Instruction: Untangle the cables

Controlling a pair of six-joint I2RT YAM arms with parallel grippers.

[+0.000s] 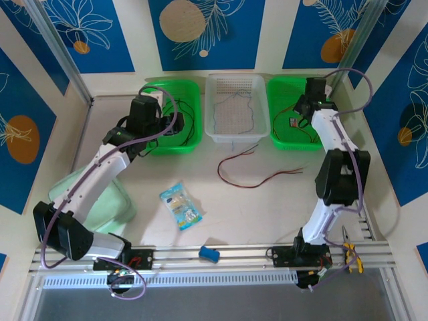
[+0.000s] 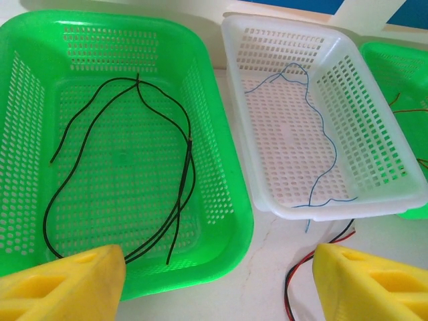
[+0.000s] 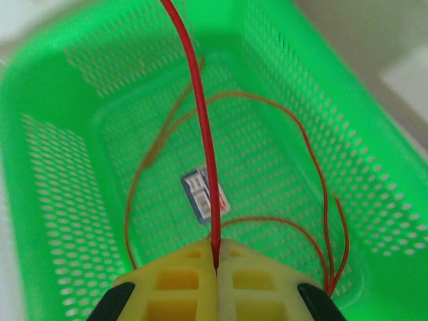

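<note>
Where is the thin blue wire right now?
The blue wire lies on the floor of the white basket, the middle of three baskets; in the left wrist view the green basket holding black wires sits left of it.

Place: a robot lab work cell.
Arms: a left arm (image 1: 93, 174) and a right arm (image 1: 328, 140), bolted to an aluminium rail (image 1: 227, 253) well behind both grippers.
Enclosure: wall panels (image 1: 204, 27) printed with blue leaf patterns box in the table (image 1: 267, 214), just beyond the left gripper (image 2: 219, 253) and right gripper (image 3: 216, 257); metal posts (image 1: 59, 50) stand at the corners.
Sorting baskets: a green basket (image 2: 40, 40) and a white basket (image 2: 281, 23) ahead of the left gripper, and a second green basket (image 3: 40, 100) under the right gripper.
Tool: yellow-handled pliers (image 1: 352, 254) on the rail, behind the right gripper.
</note>
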